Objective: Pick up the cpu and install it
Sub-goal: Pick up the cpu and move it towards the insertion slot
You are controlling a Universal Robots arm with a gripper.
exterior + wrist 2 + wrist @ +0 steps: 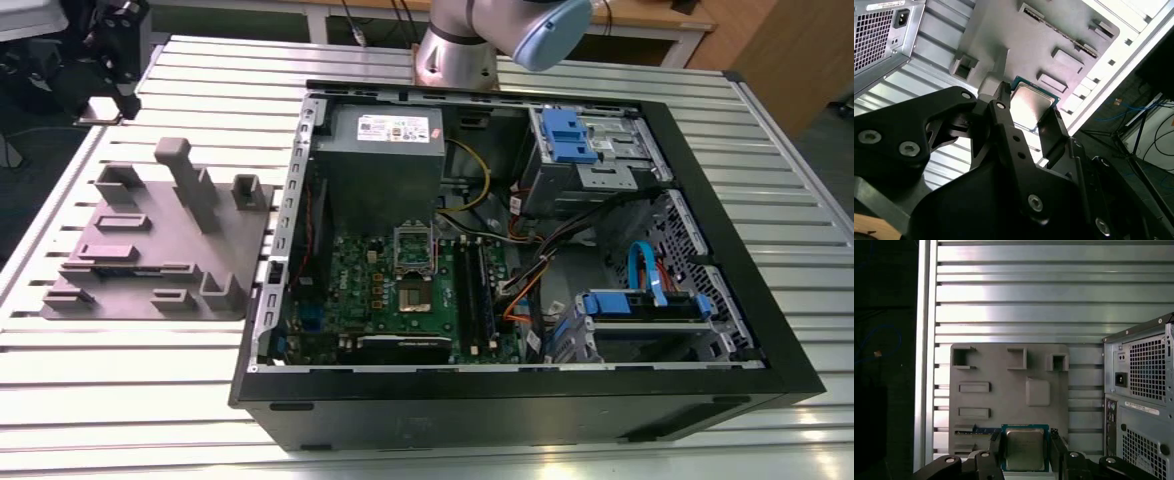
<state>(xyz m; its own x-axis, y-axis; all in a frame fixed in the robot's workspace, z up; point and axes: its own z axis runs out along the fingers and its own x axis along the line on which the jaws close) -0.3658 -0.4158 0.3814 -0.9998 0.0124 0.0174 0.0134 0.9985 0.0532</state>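
Observation:
The cpu (1025, 447) is a flat square chip with a silvery top plate and a thin teal rim. It sits between the two black fingers (995, 451) of my gripper (1025, 441), held well above the grey moulded tray (1004, 370). In the second wrist view the cpu (1030, 106) is again framed by the gripper (1029, 107), which is shut on it, with the tray (1049, 30) far behind. In the exterior view the arm (514, 30) rises out of the picture's top, and the socket (411, 297) on the green motherboard lies open, its metal frame (414, 243) tipped up.
The open black computer case (747, 300) lies on the slatted metal table (134, 400), to the exterior view's right of the tray (160, 250). Inside are a grey power supply (380, 135), blue drive bays (577, 130) and loose cables (534, 270). The case's rear panel (1141, 390) stands beside the tray.

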